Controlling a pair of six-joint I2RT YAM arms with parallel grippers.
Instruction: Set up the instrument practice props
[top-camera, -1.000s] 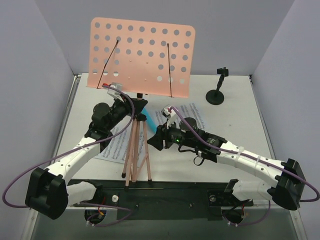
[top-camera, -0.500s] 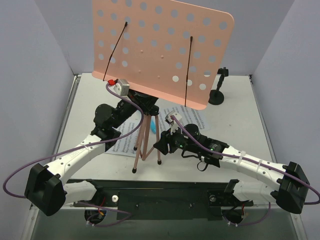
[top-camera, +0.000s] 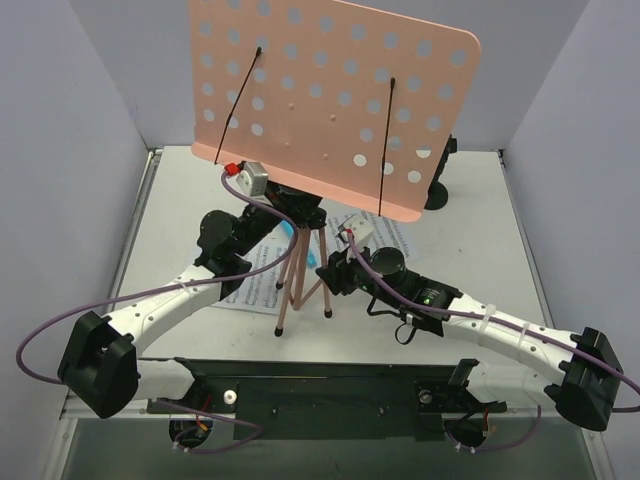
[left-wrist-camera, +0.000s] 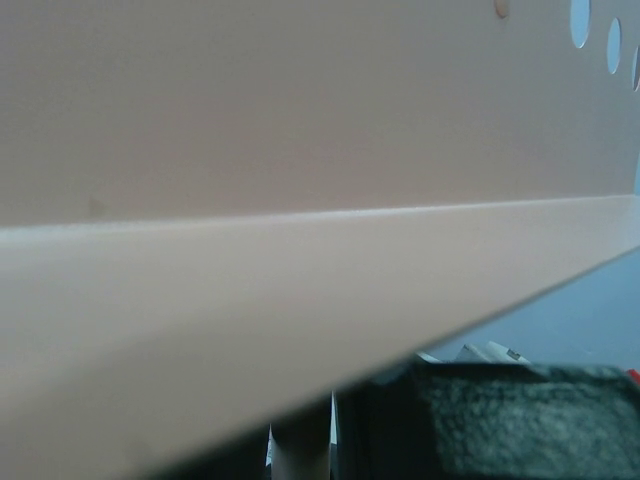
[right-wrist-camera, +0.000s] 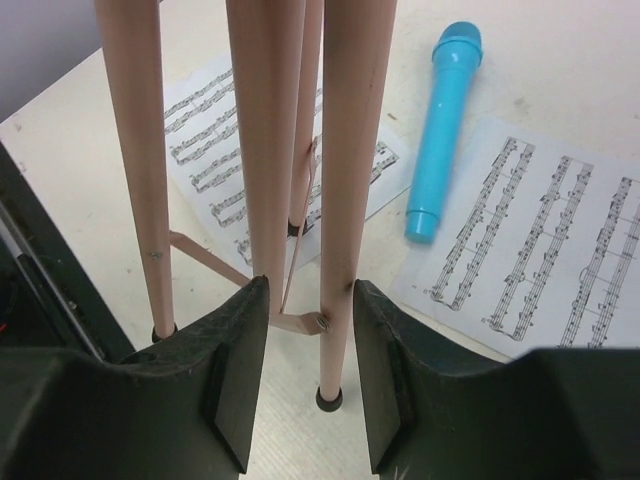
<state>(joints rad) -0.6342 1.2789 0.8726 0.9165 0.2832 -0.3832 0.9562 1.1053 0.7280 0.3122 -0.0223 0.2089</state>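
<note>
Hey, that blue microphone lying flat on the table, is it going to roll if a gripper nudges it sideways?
Probably yes: the blue microphone is a smooth round tube lying on its side. Its head looks slightly wider than the body, so it may curve rather than roll straight. It looks like light plastic, so likely easy to lift, though perhaps slippery.

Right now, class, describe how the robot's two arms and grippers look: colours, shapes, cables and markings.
The left arm and right arm both have white links between chunky black joints. A purple cable loops along each. The right gripper has black, wedge-shaped fingers. A small green light glows on the right arm.
</note>
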